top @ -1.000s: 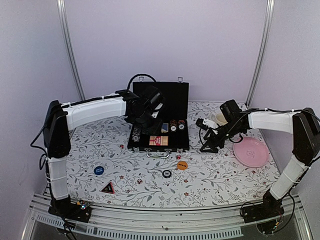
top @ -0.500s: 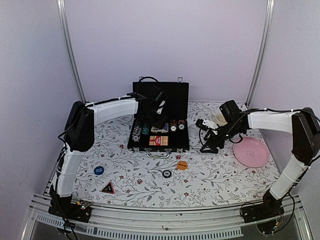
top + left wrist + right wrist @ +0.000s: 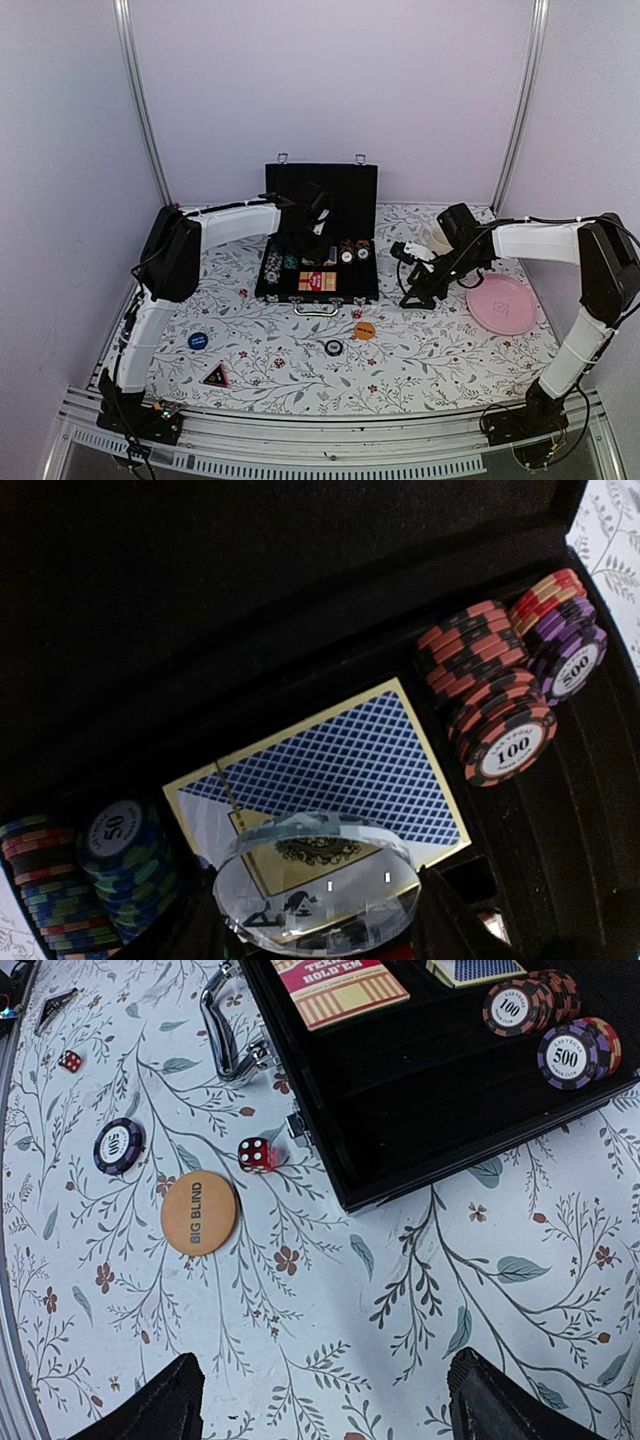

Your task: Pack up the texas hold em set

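In the last second the left gripper (image 3: 320, 935) has swung deeper into the open black briefcase (image 3: 350, 185), its clear round button (image 3: 318, 875) pinched above the blue card deck (image 3: 340, 760) and seemingly ready to drop, while the right gripper (image 3: 330, 1410) hovers wide open, empty, beside it

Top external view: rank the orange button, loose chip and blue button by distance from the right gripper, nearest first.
From the right gripper:
1. orange button, just to its left, slightly nearer the arm bases.
2. loose chip, further left, closer to the front edge.
3. blue button, far over on the left arm's side.
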Available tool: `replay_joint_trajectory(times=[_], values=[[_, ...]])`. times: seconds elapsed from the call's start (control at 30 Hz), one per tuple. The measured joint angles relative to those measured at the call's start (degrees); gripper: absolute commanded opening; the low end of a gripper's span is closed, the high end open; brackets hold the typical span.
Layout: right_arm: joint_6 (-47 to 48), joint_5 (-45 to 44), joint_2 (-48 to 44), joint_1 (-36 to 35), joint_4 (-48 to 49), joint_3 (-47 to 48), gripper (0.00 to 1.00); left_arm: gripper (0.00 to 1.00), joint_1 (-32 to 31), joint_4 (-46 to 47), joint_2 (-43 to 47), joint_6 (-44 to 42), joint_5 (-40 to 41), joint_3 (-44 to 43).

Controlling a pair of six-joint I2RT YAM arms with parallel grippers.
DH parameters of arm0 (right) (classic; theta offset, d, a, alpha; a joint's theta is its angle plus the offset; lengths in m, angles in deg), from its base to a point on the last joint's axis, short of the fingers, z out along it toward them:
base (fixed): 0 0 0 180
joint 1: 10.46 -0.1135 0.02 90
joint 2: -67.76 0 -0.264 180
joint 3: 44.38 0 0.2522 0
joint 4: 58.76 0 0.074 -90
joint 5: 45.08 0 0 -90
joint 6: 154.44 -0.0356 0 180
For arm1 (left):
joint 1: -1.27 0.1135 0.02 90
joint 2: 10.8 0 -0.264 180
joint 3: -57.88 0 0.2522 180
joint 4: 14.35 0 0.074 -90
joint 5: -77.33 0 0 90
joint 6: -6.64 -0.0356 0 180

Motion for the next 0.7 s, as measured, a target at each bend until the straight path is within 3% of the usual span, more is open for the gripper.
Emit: replay_joint_trajectory(times=[0.4, 0.7], values=[[0.02, -0.81, 1.01, 0.0, -0.02, 0.0, 0.83, 0.61, 0.81, 0.96, -3.04, 0.0, -0.7, -4.48], [0.02, -0.92, 1.44, 0.0, -0.02, 0.0, 0.83, 0.7, 1.18, 1.6, -4.44, 0.0, -0.96, -4.87]])
